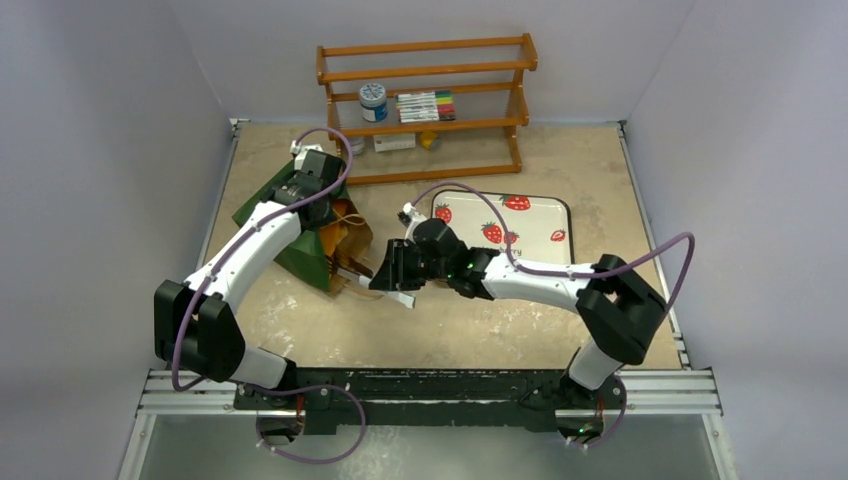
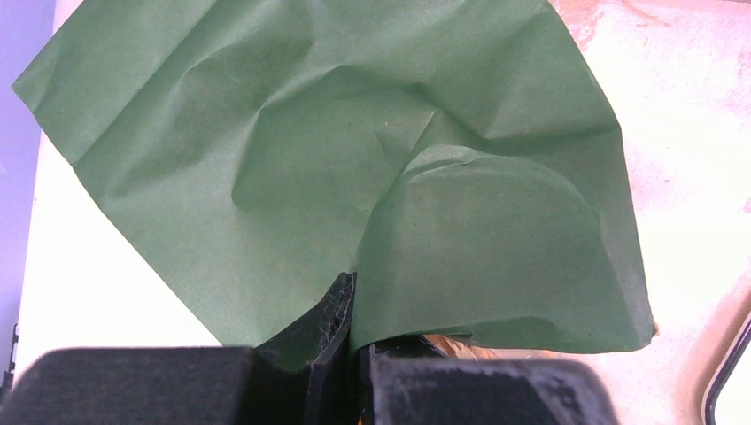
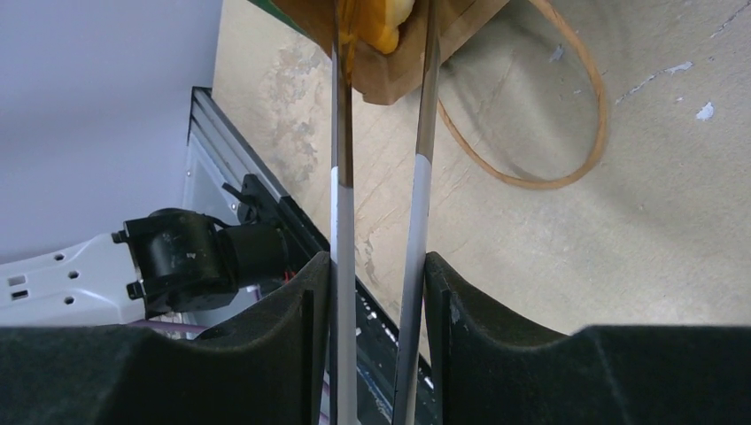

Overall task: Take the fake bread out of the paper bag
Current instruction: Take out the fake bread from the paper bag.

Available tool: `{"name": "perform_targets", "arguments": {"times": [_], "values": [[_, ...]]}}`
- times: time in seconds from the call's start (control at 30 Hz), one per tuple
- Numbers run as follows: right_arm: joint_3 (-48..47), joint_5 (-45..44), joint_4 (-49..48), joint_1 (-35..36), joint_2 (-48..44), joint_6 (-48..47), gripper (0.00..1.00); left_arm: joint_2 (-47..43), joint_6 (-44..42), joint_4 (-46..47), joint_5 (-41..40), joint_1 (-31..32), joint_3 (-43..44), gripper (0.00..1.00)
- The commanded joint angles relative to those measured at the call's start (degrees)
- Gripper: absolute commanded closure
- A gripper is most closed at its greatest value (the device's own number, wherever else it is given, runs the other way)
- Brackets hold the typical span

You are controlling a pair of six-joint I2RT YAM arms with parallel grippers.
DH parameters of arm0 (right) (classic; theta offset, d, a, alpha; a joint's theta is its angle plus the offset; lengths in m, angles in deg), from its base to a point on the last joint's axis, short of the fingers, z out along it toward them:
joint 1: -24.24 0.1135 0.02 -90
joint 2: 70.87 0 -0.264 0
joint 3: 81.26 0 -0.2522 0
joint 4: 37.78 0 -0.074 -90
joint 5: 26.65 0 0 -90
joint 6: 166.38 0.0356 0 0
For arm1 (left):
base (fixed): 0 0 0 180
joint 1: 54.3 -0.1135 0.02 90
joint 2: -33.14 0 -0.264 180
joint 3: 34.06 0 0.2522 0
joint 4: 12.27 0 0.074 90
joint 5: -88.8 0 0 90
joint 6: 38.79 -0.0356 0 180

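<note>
The right end effector is pressed in on a pair of thin metal tongs, one finger against the outside of each blade. The blades run forward to the mouth of the paper bag. At their tips a yellow piece of the fake bread sits between them, just at the brown kraft edge of the opening. Only the right wrist view shows this. From above, the right end effector is to the right of the bag's mouth and no bread can be made out.

The left end effector is pinched together on a fold of the green paper, and its wrist view is filled by the creased outer wall of the bag. The top view places this grip at the rim of the bag's mouth, with the bag lying on its side on the surface between the two arms.

A tan string handle loops out flat on the surface just beside the opening, to the right of the tongs. Behind the right arm lies a white tray printed with strawberries. At the far edge stands a wooden rack holding markers and a small jar, close to the bag.
</note>
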Motion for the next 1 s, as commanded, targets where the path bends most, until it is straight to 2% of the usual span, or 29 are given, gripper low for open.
{"name": "perform_targets", "arguments": {"times": [0.0,0.3,0.4,0.57,0.7,0.83,0.97], "values": [[-0.1,4.5,-7.4,-1.0,1.8,1.3,0.58,-1.3,0.1,0.4,1.8,-0.3,2.7,1.00],[0.0,8.3,-13.9,-1.9,5.6,2.9,0.57,-1.4,0.4,0.3,2.8,-0.3,2.5,1.00],[-1.3,9.4,-13.0,-1.9,7.5,2.2,0.57,-1.6,0.5,0.5,3.0,-0.3,2.3,1.00],[-1.7,8.2,-10.3,-1.9,7.7,0.1,0.77,-1.5,0.6,0.9,2.5,-0.3,2.0,1.00],[-1.9,5.8,-7.3,-1.9,5.9,-1.6,0.88,-1.4,1.3,1.4,1.4,-0.3,1.6,1.00],[-1.7,4.1,-4.4,-1.9,3.0,-2.5,0.97,-1.2,2.5,1.8,-0.2,-0.3,1.9,1.00],[-1.4,2.6,-1.5,-1.9,0.0,-2.3,1.00,-0.6,3.8,1.2,-2.5,-0.3,3.1,1.00]]}}
